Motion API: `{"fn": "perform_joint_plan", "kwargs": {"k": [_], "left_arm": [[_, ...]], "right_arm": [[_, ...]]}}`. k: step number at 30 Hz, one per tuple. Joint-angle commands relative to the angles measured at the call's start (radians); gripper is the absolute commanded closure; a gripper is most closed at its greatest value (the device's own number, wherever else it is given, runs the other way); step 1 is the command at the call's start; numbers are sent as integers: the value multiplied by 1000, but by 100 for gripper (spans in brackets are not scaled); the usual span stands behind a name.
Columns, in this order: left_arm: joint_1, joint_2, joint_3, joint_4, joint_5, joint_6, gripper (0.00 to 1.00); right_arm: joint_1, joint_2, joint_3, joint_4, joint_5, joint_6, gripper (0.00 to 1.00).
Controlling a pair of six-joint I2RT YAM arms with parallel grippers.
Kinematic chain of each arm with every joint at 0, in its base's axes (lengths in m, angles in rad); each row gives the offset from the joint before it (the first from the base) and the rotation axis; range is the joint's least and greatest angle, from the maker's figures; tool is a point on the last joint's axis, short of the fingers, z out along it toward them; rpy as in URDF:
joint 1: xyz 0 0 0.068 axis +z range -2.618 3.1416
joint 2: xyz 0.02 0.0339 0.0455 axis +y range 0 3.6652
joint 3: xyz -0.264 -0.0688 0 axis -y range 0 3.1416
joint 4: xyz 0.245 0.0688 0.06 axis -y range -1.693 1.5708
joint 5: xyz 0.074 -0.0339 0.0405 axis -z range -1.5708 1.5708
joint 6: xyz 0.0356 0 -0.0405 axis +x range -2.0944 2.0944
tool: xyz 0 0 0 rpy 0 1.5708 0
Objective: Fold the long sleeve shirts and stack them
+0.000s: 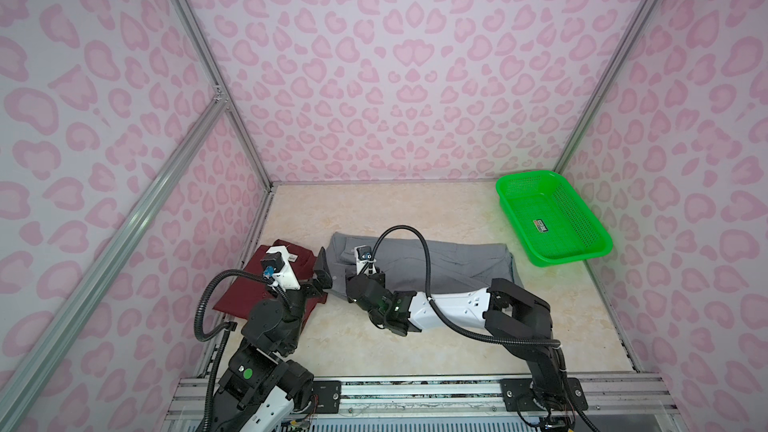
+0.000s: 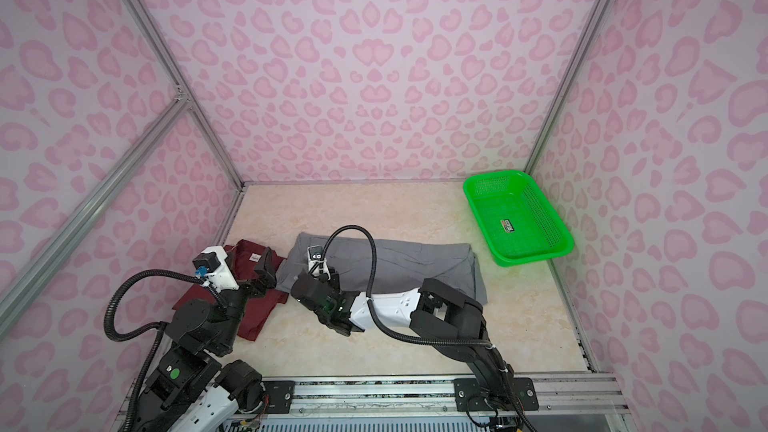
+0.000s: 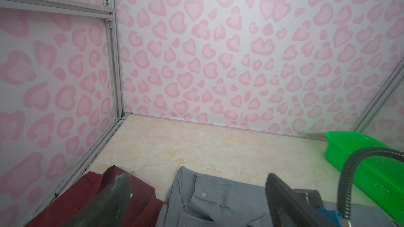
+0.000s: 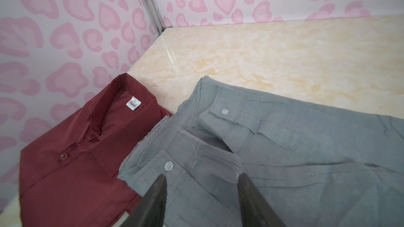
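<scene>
Grey cloth: the grey shirt (image 1: 465,263) lies partly folded as a long band across the lower middle of both top views, on the cream marbled table (image 1: 415,209). To its left, hard against the left wall, lies the maroon shirt (image 1: 237,297), collar toward the back and white neck label (image 4: 133,104) showing. In the right wrist view the grey shirt's buttoned corner lies against the maroon edge.

Grippers:
- The right gripper (image 4: 202,176) is over the left end of the grey shirt. Its jaws stand apart with cloth below the gap and nothing pinched. Cannot tell whether the tips touch the cloth.
- The left gripper (image 3: 196,177) is spread wide and empty, above the line where the two shirts meet.

Obstructions, both top views:
- The right forearm (image 1: 449,305) and its black cable conduit (image 1: 429,272) cross the near edge and middle of the grey shirt, hiding that part.
- The left arm (image 1: 270,317) covers the near right part of the maroon shirt.

Surroundings: the green basket (image 1: 569,254) stands at right of frame by the table's back right corner. It is near the grey shirt's right end and does not touch it. Pink heart-print walls (image 1: 374,76) enclose the table.
</scene>
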Motion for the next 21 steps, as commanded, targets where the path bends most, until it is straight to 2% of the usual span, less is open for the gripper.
{"fn": "perform_joint_plan", "kwargs": {"k": [1,4,6,9,12,15,21], "left_arm": [[0,11,0,16,1,-4,3],[0,53,8,1,49,-19,3],[0,114,27,-20,102,-47,3],[0,248,69,-57,183,-98,3],[0,407,128,-101,276,-135,3],[3,584,209,-171,312,-185,3],[6,895,343,-297,381,-330,0]], "right_arm": [[-25,-97,-75,17,-71,68,44],[-80,-255,-195,-73,-91,154,42],[-135,-347,-247,-262,-65,266,42],[-231,-437,-318,-430,-108,382,42],[-294,-471,-381,-497,-127,401,42],[-353,-459,-409,-585,-184,464,43],[-421,-423,-480,-588,-254,502,44]]}}
